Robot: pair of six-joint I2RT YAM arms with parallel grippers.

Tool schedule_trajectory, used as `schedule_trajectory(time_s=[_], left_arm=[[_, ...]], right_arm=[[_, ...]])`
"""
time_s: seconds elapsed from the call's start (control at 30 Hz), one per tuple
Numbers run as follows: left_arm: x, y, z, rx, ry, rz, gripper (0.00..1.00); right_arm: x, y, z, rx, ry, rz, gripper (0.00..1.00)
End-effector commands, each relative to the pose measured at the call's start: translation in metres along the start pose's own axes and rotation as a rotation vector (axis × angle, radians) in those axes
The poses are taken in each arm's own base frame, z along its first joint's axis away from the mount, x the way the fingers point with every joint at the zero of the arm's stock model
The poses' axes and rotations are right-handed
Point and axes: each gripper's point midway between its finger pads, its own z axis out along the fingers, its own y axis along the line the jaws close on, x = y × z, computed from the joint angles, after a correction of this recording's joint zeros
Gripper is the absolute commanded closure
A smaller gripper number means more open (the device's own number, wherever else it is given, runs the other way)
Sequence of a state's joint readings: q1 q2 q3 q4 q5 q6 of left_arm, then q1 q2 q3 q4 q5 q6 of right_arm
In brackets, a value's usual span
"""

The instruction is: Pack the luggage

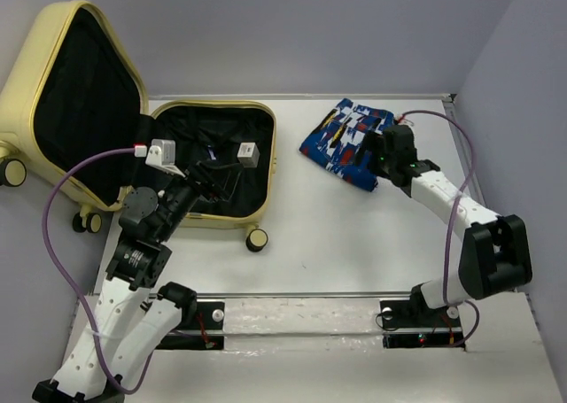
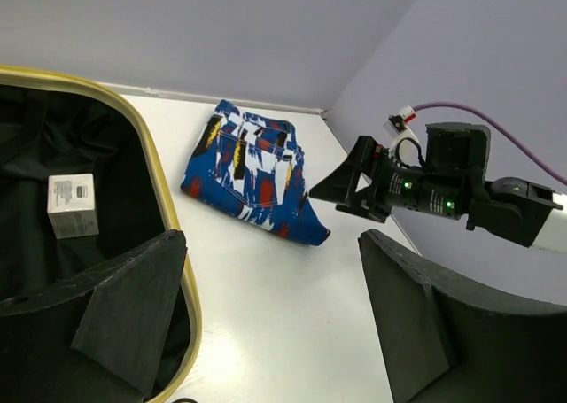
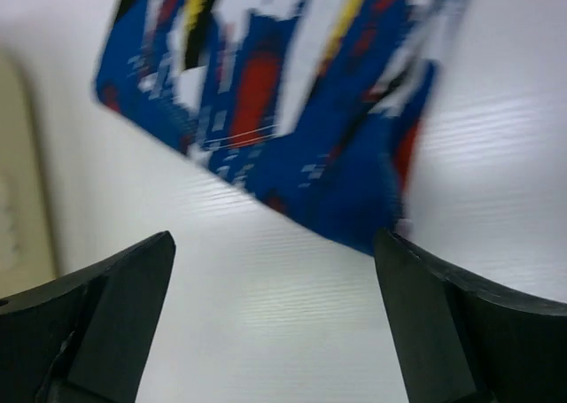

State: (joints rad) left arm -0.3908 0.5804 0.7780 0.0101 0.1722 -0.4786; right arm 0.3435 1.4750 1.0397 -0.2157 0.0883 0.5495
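The pale yellow luggage [image 1: 221, 220] lies open on the table's left, its black-lined lid [image 1: 42, 40] leaning up on the left. A small white box [image 1: 249, 154] rests in the lining; it also shows in the left wrist view [image 2: 72, 205]. A folded blue, red and white patterned garment [image 1: 347, 143] lies on the table at the back right. My left gripper [image 1: 219, 180] hovers over the luggage base, open and empty [image 2: 275, 314]. My right gripper [image 1: 383, 159] is open and empty at the garment's near edge [image 3: 275, 306], the cloth [image 3: 283, 93] just beyond its fingertips.
The luggage rim [image 2: 168, 235] curves beside my left fingers. A cream-and-black wheel [image 1: 257, 239] sticks out at the luggage's near corner. Lilac walls close in the back and right. White table surface [image 1: 337, 235] lies between the luggage and the right arm.
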Motion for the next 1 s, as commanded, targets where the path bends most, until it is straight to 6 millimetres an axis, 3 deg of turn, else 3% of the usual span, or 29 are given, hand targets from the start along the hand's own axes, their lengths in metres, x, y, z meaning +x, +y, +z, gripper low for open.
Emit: schedule_trajectory(time_s=[0.0,0.07,0.13,0.23,0.27,0.33,0.37,0.43,0.53,0.57,0.6,0.67,0.7,0.73,0.77,0.8,0.97], left_arm=[[0.007,-0.015,0.009,0.103,0.031,-0.010,0.10],[0.011,-0.016,0.012,0.116,0.046,-0.023,0.10],[0.017,-0.017,0.014,0.126,0.071,-0.032,0.10],[0.024,-0.021,0.018,0.150,0.110,-0.049,0.10],[0.027,-0.023,0.019,0.159,0.124,-0.056,0.10],[0.036,-0.029,0.024,0.185,0.168,-0.076,0.10],[0.041,-0.032,0.027,0.194,0.188,-0.082,0.10],[0.059,-0.045,0.036,0.209,0.249,-0.094,0.10],[0.096,-0.065,0.053,0.195,0.344,-0.094,0.10],[0.101,-0.072,0.059,0.193,0.357,-0.097,0.10],[0.124,-0.067,0.071,0.145,0.410,-0.110,0.10],[0.148,-0.079,0.079,0.154,0.466,-0.116,0.10],[0.167,-0.074,0.089,0.106,0.498,-0.125,0.10],[0.178,-0.073,0.094,0.085,0.514,-0.129,0.10],[0.185,-0.077,0.098,0.074,0.519,-0.130,0.10],[0.206,-0.072,0.105,0.041,0.557,-0.123,0.10],[0.241,-0.054,0.133,-0.112,0.550,-0.124,0.09]], right_arm=[[-0.009,-0.059,0.006,0.089,-0.047,0.114,0.00],[0.007,-0.069,0.022,0.113,0.013,0.114,0.00],[0.009,-0.075,0.033,0.130,0.026,0.122,0.01],[0.027,-0.086,0.057,0.151,0.080,0.154,0.10],[0.031,-0.091,0.061,0.157,0.091,0.168,0.24],[0.039,-0.098,0.069,0.160,0.093,0.198,0.64],[0.052,-0.106,0.068,0.181,0.110,0.208,0.81],[0.051,-0.108,0.057,0.180,0.068,0.227,0.93],[0.065,-0.118,0.025,0.186,0.012,0.250,0.93],[0.071,-0.123,0.016,0.198,0.004,0.255,0.93],[0.085,-0.129,0.001,0.201,0.000,0.258,0.93],[0.099,-0.132,-0.012,0.188,0.005,0.277,0.93],[0.109,-0.130,-0.020,0.164,0.026,0.296,0.93],[0.092,-0.117,-0.034,0.109,-0.032,0.302,0.93],[0.098,-0.116,-0.044,0.108,-0.007,0.327,0.91],[0.093,-0.112,-0.051,0.089,-0.027,0.339,0.88],[0.086,-0.089,-0.086,-0.040,-0.067,0.348,0.37]])
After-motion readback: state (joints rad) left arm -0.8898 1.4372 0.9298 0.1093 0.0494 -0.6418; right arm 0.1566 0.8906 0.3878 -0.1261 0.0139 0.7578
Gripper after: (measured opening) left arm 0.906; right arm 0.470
